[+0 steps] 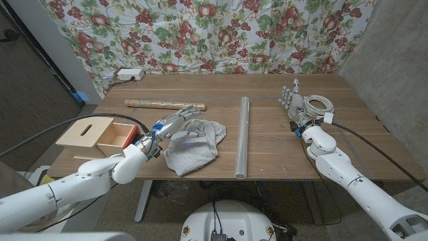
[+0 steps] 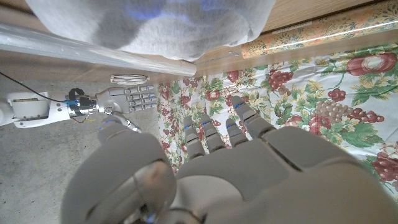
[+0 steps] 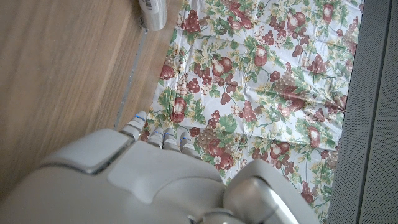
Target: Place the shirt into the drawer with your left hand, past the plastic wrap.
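Observation:
A crumpled grey shirt [image 1: 194, 147] lies on the wooden table, between the open wooden drawer [image 1: 95, 134] to its left and the clear plastic wrap roll [image 1: 243, 137] to its right. My left hand [image 1: 175, 124] reaches in from the drawer side with fingers stretched out and apart, its fingertips above the shirt's back-left edge, holding nothing. In the left wrist view the left hand [image 2: 217, 168] points toward the floral cloth, with the shirt [image 2: 155, 25] and the plastic wrap [image 2: 93, 50] at the top of the view. My right hand [image 1: 294, 104] stands at the table's right with fingers extended and nothing in it; the right wrist view shows the right hand [image 3: 155, 180].
A patterned paper roll [image 1: 164, 105] lies behind the shirt and drawer. A coiled white cable [image 1: 319, 104] sits beside my right hand. A white power strip [image 1: 129, 74] rests at the back left. A floral cloth [image 1: 214, 33] hangs behind the table.

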Robot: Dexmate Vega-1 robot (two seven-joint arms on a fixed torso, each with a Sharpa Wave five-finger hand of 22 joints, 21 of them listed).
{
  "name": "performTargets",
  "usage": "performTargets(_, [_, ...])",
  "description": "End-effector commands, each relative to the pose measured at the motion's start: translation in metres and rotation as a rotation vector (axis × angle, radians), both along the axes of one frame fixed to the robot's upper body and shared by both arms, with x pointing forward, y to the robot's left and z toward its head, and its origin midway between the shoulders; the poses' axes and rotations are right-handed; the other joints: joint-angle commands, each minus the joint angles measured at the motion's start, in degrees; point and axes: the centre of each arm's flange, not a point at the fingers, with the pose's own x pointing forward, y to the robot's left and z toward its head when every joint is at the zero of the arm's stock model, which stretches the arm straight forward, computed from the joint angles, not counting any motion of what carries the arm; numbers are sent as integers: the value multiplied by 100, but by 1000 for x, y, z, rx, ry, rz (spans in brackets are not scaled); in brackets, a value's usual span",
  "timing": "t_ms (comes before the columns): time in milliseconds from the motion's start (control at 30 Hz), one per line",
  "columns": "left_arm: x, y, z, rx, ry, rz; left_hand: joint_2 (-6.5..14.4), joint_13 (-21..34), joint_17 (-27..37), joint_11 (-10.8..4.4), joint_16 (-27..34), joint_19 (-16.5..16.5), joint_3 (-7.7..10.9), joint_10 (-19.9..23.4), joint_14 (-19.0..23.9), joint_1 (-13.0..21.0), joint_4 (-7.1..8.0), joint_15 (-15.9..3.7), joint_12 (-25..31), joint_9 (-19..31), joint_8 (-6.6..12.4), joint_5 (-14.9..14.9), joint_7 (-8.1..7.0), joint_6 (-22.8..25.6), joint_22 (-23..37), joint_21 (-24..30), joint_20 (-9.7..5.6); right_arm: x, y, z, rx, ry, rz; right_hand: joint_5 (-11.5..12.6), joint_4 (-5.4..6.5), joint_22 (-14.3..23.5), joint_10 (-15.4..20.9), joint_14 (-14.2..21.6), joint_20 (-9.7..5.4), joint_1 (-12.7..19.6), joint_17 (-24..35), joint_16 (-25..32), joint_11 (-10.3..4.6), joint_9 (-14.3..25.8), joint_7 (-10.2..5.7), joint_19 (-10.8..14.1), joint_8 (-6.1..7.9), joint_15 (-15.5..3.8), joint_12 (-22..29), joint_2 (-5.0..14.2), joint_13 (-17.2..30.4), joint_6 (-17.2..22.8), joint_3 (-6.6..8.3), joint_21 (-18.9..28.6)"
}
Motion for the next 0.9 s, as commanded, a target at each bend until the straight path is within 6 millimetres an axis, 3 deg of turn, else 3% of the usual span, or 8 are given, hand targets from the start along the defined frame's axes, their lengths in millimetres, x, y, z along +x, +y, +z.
performTargets(33, [-3, -3, -9, 13, -10, -9, 14, 14, 29, -3, 50, 67, -22, 49, 49, 35, -44, -356, 35, 15, 23, 40, 1, 69, 11, 24, -11, -1, -1, -1, -1, 3, 0, -33, 11, 17, -10, -6, -11, 30, 25, 37, -11, 31, 17, -2, 13, -9, 51, -11, 32, 37, 13, 21])
performTargets(900, [2, 2, -24, 23, -113, 41, -8, 15, 31, -11, 65, 236, -27, 235, 217, 120, -93, -442, 69, 17, 45, 165, 3, 244, 19, 52, -99, -2, -1, 5, -13, -6, 0, -41, 11, 17, 4, 1, -6, 24, 25, 38, -24, 31, 12, -5, 10, -24, 56, -13, 32, 33, 18, 20])
